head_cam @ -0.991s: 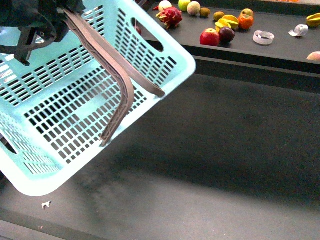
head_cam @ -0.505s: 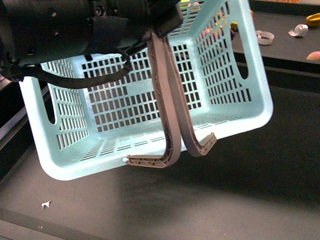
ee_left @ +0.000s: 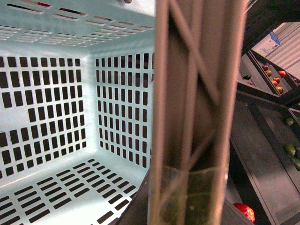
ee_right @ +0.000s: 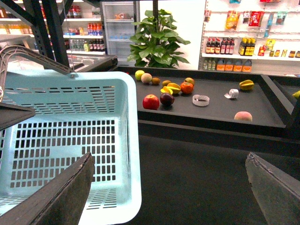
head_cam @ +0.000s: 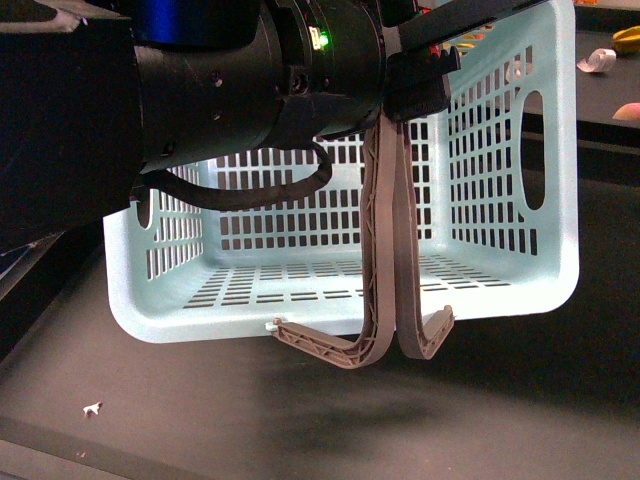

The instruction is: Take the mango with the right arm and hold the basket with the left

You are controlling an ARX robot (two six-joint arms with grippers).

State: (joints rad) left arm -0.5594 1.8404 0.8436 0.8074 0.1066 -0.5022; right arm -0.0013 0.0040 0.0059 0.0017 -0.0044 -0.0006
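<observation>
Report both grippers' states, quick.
Left gripper: closed on the handles of the basket.
Right gripper: open, holding nothing.

We see a dark table (head_cam: 480, 420) bearing a white scrap (head_cam: 92, 408) at lower left. On its raised ledge (head_cam: 600, 90) at upper right lie a tape roll (head_cam: 597, 61) and a peach (head_cam: 630, 112).
</observation>
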